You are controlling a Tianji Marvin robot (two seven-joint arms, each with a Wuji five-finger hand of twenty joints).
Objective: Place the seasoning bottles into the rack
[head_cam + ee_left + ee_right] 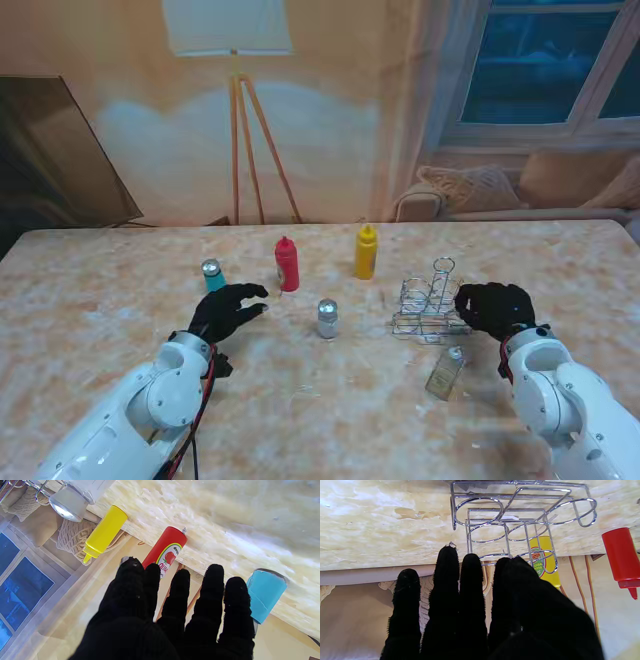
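The worktop (120,290) has a light marbled surface, and five seasoning bottles stand on it. On the far side, near the middle, the red bottle (287,264) stands upright, and the yellow bottle (366,252) stands upright to its right, a little farther from me. To the left of the red one is a small teal shaker (213,275) with a silver cap. Nearer to me, between the two hands, a small clear shaker (327,319) with a metal top stands alone. On the right, a small glass bottle (445,372) with amber content stands upright on the worktop, just on the near side of the rack.

The wire rack (428,302) stands on the right part of the worktop, to the right of the clear shaker. Its rings hold no bottle; in the right wrist view the rack (520,512) shows only bare wire loops, and the yellow bottle is seen through them behind it.

The left hand (228,308), in a black glove, hovers just beside the teal shaker and near the red bottle. Its fingers (212,585) are stretched forward and a little apart, and it holds nothing. The right hand (493,306) is just at the right side of the rack. Its fingers (447,565) are straight and close side by side, pointing to the rack, and it grips nothing. I cannot tell if it touches the wire.
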